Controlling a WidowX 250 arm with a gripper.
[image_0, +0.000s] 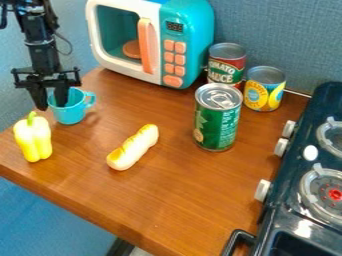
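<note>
At the upper left the black gripper (51, 105) hangs pointing down over the turquoise cup (69, 114), its fingers parted. One finger is at the cup's opening and the other stands outside its left side, with the cup's left rim between them. The cup is upright, its handle towards the right. Just in front of the gripper, a pale yellow bell pepper (33, 137) stands with its green stem up. A bread-like toy (133, 147) with a yellow stripe lies slanted in the middle of the wooden table.
A turquoise and white toy microwave (189, 47) stands at the back. Right of it are a green can (217, 120), a tomato sauce can (226, 65) and a yellow can (264, 91). A dark toy stove (290, 165) lines the right side. The table's front edge (87, 207) runs diagonally.
</note>
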